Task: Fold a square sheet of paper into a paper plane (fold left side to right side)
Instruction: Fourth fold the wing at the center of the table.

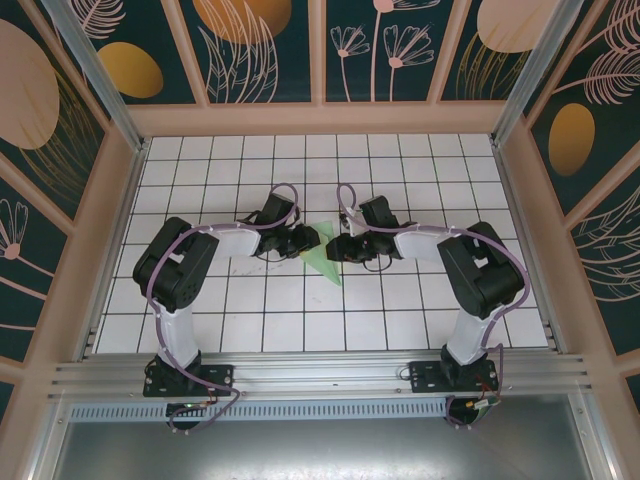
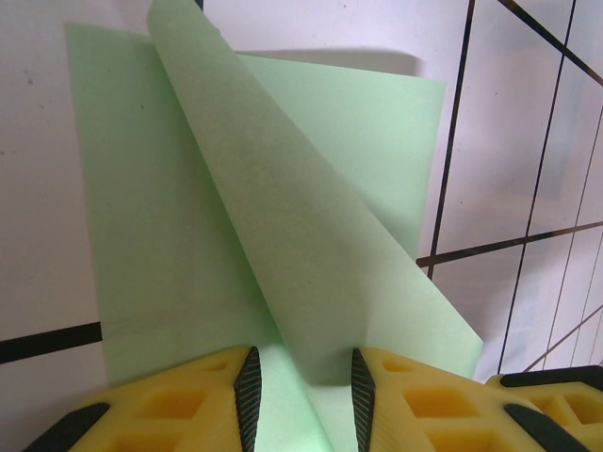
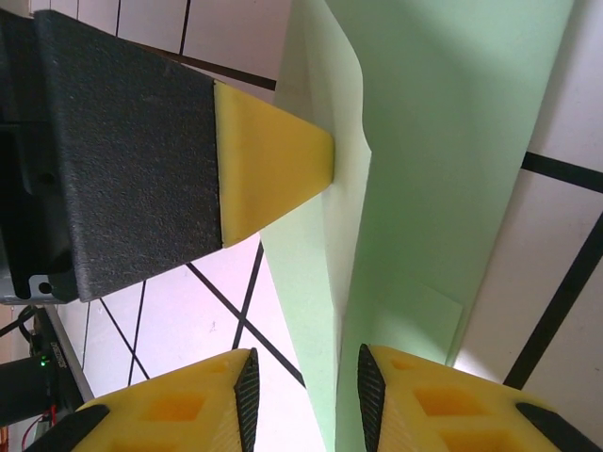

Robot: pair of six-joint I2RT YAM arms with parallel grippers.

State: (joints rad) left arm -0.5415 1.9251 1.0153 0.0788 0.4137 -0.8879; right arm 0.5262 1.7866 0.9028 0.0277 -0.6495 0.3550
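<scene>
On my overhead feed the two arms reach inward and meet near the middle of the white tiled counter [image 1: 400,320]. The left gripper [image 1: 308,240] and the right gripper [image 1: 337,247] sit nose to nose over the sheet of paper [image 1: 325,265]. From there the sheet shows as a small pale green wedge just beneath and between them, its point aimed toward the arm bases. Through the left wrist camera I see the sheet of paper [image 2: 170,235] lying partly flat on the counter, with one long flap lifted off it in a diagonal, tapering curl. That curl runs down into the left gripper [image 2: 303,377], whose jaws stand apart. The green sits in the gap, and I see no pinch on it. The right wrist camera shows the raised flap [image 3: 433,141] standing on edge. One yellow fingertip [image 3: 273,160] of the left gripper touches its folded edge from the side. The lower end of the paper runs between the fingers of the right gripper [image 3: 303,377], which are likewise apart and not closed on it.
</scene>
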